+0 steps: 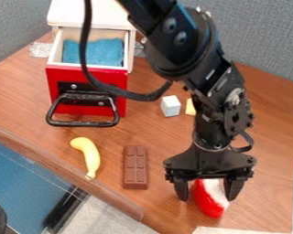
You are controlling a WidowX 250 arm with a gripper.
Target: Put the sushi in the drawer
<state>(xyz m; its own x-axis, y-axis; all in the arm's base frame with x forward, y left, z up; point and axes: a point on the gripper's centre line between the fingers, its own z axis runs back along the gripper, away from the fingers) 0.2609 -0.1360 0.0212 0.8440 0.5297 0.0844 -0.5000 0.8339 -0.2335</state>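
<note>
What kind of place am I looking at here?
Probably a desk corner in an office or lab, set up for trying out a robot: grey, fabric-like panels stand behind a wood-look tabletop, where a black robot arm shares space with a small red-fronted drawer and a toy-like banana.

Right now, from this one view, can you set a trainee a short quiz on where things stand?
1. Multiple choice: which of these lies nearest the banana? a) the white block b) the chocolate bar c) the yellow piece
2. True or false: the red-fronted drawer stands open, with blue material inside.
3. Fill in the blank: the claw has one finger on each side of the red-and-white ____.

Key: 1 b; 2 true; 3 sushi.
</note>
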